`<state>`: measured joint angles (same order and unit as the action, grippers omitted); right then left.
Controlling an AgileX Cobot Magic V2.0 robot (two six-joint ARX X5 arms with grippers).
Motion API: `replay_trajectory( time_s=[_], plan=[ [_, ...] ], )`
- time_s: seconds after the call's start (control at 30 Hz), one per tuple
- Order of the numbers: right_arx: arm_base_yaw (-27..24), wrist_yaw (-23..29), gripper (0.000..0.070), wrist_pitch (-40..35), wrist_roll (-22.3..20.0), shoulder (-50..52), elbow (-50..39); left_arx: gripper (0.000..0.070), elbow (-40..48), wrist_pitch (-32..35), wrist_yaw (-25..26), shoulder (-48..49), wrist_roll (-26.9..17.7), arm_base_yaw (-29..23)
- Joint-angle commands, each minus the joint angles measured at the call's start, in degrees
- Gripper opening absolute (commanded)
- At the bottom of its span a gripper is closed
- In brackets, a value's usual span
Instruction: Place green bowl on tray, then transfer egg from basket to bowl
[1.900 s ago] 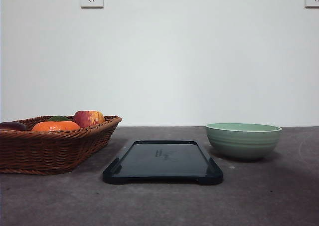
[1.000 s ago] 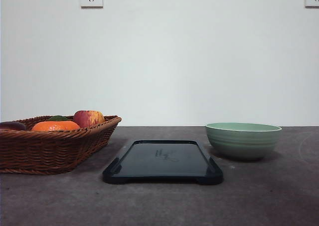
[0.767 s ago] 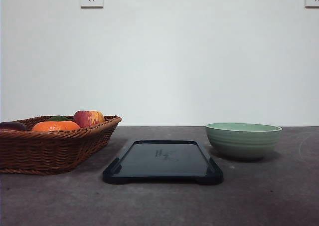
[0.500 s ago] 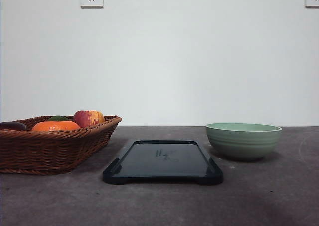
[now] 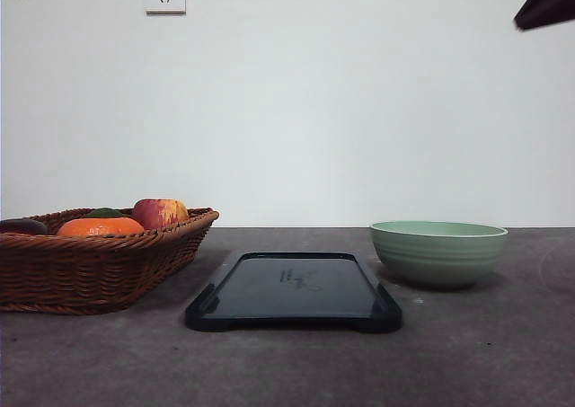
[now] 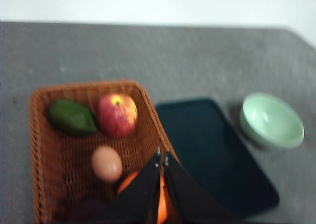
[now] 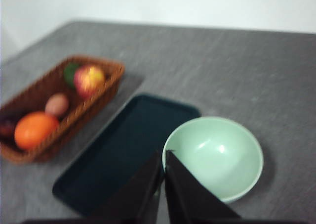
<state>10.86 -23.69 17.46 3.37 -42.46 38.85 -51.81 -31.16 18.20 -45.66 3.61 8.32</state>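
The green bowl [image 5: 438,252] stands on the table just right of the dark tray [image 5: 294,290], apart from it; it also shows in the right wrist view [image 7: 217,155] and the left wrist view [image 6: 271,120]. The wicker basket [image 5: 90,263] sits at the left. A pale egg [image 6: 106,163] lies inside it, seen too in the right wrist view [image 7: 57,104]. My left gripper [image 6: 162,155] hangs shut high above the basket's near side. My right gripper [image 7: 164,157] is shut, high up, short of the bowl on its near side.
The basket [image 6: 44,135] also holds a red apple [image 6: 117,114], a green avocado [image 6: 71,117], an orange [image 7: 32,129] and a dark fruit [image 5: 22,226]. Dark arm parts show at the top corners of the front view [image 5: 546,3]. A white wall stands behind the table.
Dark parts of both arms have come into the top corners of the front view. Bowl, tray and basket have not moved.
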Motion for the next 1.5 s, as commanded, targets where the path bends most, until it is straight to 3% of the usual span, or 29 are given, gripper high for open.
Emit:
replay_trajectory(
  time_s=[0.0, 0.13, 0.2, 0.23, 0.3, 0.33, 0.4, 0.6, 0.8, 0.93, 1.17, 1.47],
  plan=[
    [1.3, 0.7, 0.0007, 0.6, -5.2, -1.1, 1.1, 0.0, -1.8, -1.1, 0.5, -1.3, -5.6, 0.8],
    [4.3, 4.3, 0.0008, 4.0, -9.9, -2.9, 1.1, 0.0, -2.3, -3.7, 0.4, -3.1, -10.5, 2.7],
    [5.4, 6.0, 0.0013, 5.9, -10.9, -3.3, 1.1, 0.0005, -2.2, -4.2, 0.4, -3.6, -11.0, 3.2],
    [5.8, 6.2, 0.0029, 6.6, -11.1, -3.5, 1.1, 0.0042, -2.2, -4.1, 0.4, -3.7, -10.9, 3.4],
    [6.3, 6.3, 0.0132, 7.7, -11.1, -3.6, 1.1, 0.0177, -2.3, -3.9, 0.4, -3.8, -10.9, 3.5],
    [6.3, 6.3, 0.0222, 7.9, -11.1, -3.5, 1.1, 0.0268, -2.3, -3.7, 0.4, -3.8, -10.9, 3.5],
    [6.3, 6.6, 0.0357, 8.0, -10.8, -3.5, 1.1, 0.0367, -2.3, -3.5, 0.4, -3.8, -10.9, 3.5],
    [6.3, 7.9, 0.0361, 7.9, -6.7, -3.5, 1.2, 0.0351, -2.3, -3.6, 0.4, -3.8, -10.8, 3.5],
    [6.2, 11.9, 0.036, 10.6, 5.7, -5.0, 4.3, 0.0351, -2.2, -3.6, 0.4, -3.8, -10.4, 3.5],
    [6.1, 15.1, 0.036, 16.5, 10.6, -9.2, 10.6, 0.0351, -2.3, -3.5, 0.4, -3.8, -10.2, 3.5],
    [4.9, 16.0, 0.0359, 28.0, 12.1, -21.1, 22.4, 0.0351, -2.2, -3.5, 0.4, -3.8, -10.0, 3.5],
    [2.6, 16.2, 0.0342, 27.3, 12.0, -34.7, 26.6, 0.0351, -2.2, -3.5, 0.4, -3.8, -10.0, 3.5]
  ],
)
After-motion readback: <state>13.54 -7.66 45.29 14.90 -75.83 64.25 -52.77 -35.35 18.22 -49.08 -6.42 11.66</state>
